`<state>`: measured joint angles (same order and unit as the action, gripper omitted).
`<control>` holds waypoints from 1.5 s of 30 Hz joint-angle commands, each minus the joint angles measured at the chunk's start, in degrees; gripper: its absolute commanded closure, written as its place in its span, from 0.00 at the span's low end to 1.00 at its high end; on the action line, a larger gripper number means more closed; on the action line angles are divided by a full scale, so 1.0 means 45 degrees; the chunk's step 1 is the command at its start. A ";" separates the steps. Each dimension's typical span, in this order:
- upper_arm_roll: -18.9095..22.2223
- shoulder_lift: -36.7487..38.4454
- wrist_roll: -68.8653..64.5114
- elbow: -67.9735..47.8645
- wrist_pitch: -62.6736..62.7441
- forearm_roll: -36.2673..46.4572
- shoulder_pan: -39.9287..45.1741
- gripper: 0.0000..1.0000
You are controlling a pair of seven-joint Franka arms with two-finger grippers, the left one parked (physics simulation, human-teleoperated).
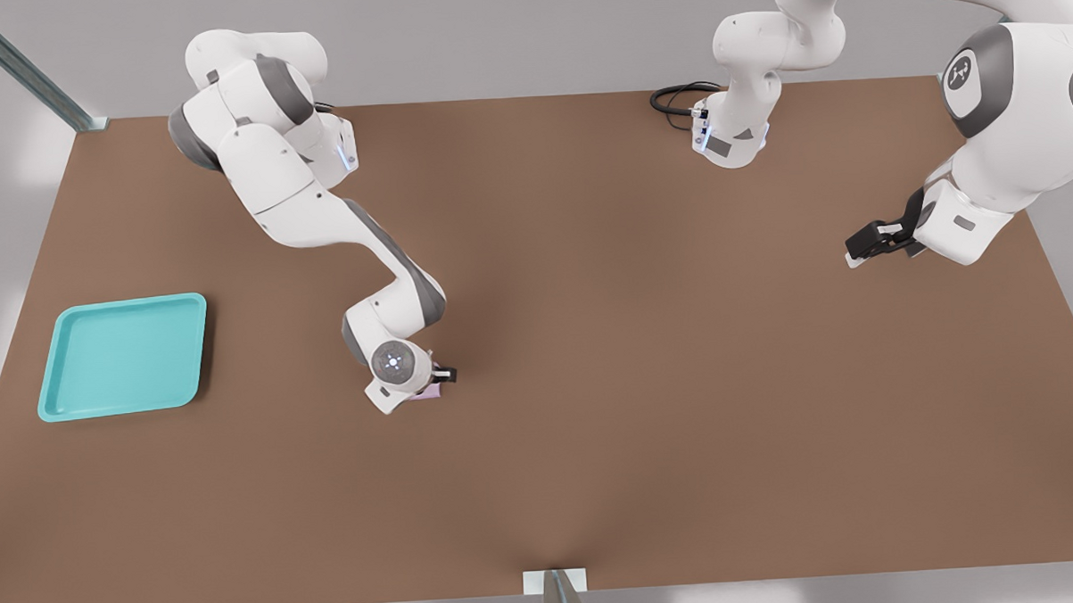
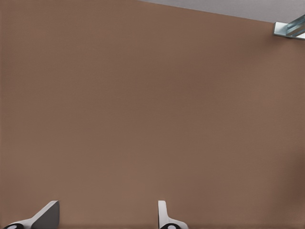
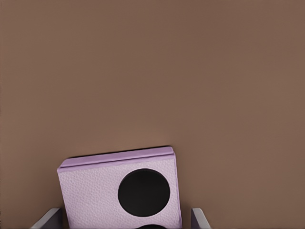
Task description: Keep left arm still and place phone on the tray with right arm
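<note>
The phone (image 3: 93,191) is a pale pink slab with black round lenses, lying flat on the brown table (image 1: 646,360). My gripper (image 3: 124,218) hangs straight above it, open, with one fingertip on each side of the slab and a small gap showing. In the front view the gripper (image 1: 429,387) is left of the table's middle, and only a pink sliver of the phone (image 1: 432,393) peeks from under the wrist. The turquoise tray (image 1: 128,356) lies empty near the front view's left edge, well apart from the gripper.
The other arm's gripper (image 1: 873,239) hovers over the table at the front view's right. A black cable (image 1: 677,96) loops at the far edge by that arm's base. A metal post (image 1: 557,595) stands at the near edge, another (image 1: 24,69) at the far left corner.
</note>
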<state>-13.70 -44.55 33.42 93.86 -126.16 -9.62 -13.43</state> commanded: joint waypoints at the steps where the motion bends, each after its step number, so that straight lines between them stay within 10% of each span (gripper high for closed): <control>1: -0.0002 0.0016 -0.1334 0.0003 -0.0264 0.0029 -0.0022 0.00; 17: -0.0021 0.0875 -0.1431 -0.0017 0.0126 0.0009 0.0290 0.26; 29: -0.0060 0.4235 -0.7347 0.2151 0.1357 0.0029 0.6636 0.26; 45: -0.0060 0.2243 -1.3774 0.2190 0.1181 0.0009 1.1989 0.23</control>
<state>-13.96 -33.97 -6.07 103.71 -120.64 -9.39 40.26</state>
